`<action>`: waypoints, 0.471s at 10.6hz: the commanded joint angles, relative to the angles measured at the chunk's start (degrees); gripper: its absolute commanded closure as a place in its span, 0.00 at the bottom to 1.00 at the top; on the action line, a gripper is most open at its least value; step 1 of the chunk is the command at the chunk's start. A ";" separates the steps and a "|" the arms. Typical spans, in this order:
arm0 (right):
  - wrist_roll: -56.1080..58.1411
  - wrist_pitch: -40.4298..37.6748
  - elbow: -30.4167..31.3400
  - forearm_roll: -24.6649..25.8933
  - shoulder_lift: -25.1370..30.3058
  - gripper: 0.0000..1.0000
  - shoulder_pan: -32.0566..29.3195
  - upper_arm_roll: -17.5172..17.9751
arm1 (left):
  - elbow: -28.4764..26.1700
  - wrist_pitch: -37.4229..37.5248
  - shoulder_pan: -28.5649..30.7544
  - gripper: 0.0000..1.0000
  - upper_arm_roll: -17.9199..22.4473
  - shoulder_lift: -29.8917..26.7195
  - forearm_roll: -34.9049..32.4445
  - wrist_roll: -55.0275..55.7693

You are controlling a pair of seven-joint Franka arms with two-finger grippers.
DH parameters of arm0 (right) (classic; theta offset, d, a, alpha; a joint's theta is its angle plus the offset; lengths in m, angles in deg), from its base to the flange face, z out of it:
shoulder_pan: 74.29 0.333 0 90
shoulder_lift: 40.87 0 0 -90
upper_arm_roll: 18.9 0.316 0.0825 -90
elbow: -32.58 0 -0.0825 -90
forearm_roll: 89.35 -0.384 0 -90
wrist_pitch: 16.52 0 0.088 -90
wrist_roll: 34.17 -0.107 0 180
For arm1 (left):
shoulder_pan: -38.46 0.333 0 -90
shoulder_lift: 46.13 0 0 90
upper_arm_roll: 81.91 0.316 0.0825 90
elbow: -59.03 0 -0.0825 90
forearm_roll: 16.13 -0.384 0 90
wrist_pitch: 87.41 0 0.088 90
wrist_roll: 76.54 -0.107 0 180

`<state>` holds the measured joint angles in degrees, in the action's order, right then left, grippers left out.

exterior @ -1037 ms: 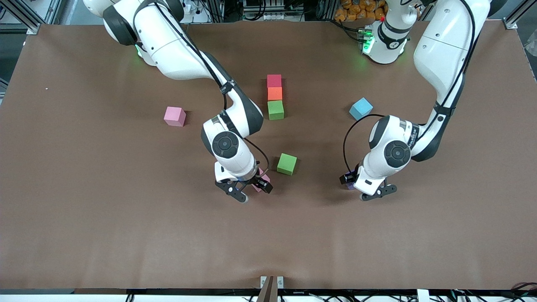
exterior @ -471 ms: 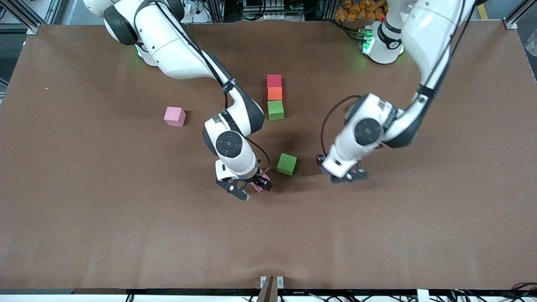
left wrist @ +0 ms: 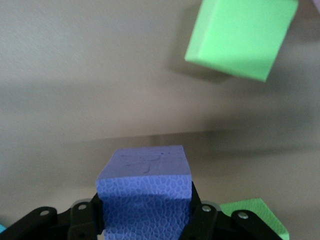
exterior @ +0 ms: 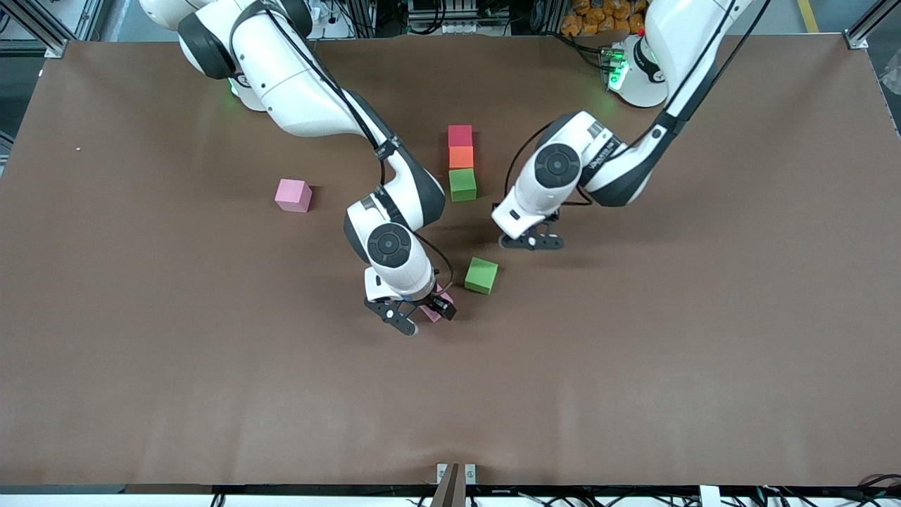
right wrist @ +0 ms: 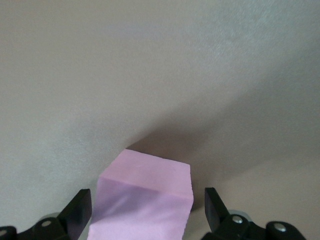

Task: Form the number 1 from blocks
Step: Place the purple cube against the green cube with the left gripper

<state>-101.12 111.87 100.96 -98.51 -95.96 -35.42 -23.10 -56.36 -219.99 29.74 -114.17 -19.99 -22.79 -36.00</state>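
Three blocks of the numeral are laid; the others are still loose or in hand.
On the brown bench (exterior: 141,352), red (exterior: 460,135), orange (exterior: 461,157) and green (exterior: 462,184) matte foam cubes touch in a line. Left tool (left wrist: 145,220) grips the pebbled purple cube (left wrist: 145,187) over bare bench beside that line; right tool (right wrist: 145,212) straddles a pink cube (right wrist: 145,195), jaws apart, beside the loose green cube (exterior: 481,274).
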 commanded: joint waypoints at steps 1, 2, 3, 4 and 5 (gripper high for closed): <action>-1.43 0.63 -0.36 1.08 -0.89 0.82 0.33 0.07 | -2.64 -2.41 1.25 1.00 -2.37 -1.36 -1.25 1.12; -0.82 0.54 -0.36 1.25 -0.89 1.00 0.33 0.07 | -2.64 -3.64 1.16 1.00 -2.81 -0.65 -1.07 1.82; 1.01 0.54 -0.01 1.78 -0.80 1.00 0.15 0.07 | -2.64 -4.26 0.90 1.00 -3.33 -0.39 -0.72 2.26; 3.47 0.28 -0.01 1.87 -0.19 1.00 -0.37 0.07 | -2.55 -4.61 0.81 1.00 -3.69 -0.21 -0.63 3.13; 6.19 -0.85 0.78 1.87 0.68 1.00 -0.64 -0.02 | -2.20 -5.31 0.55 1.00 -4.21 0.57 -0.46 4.01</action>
<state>-98.14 111.98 100.86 -97.64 -96.42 -35.30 -23.26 -58.12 -223.62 29.78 -117.02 -19.85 -22.79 -34.22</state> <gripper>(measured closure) 0.335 0.396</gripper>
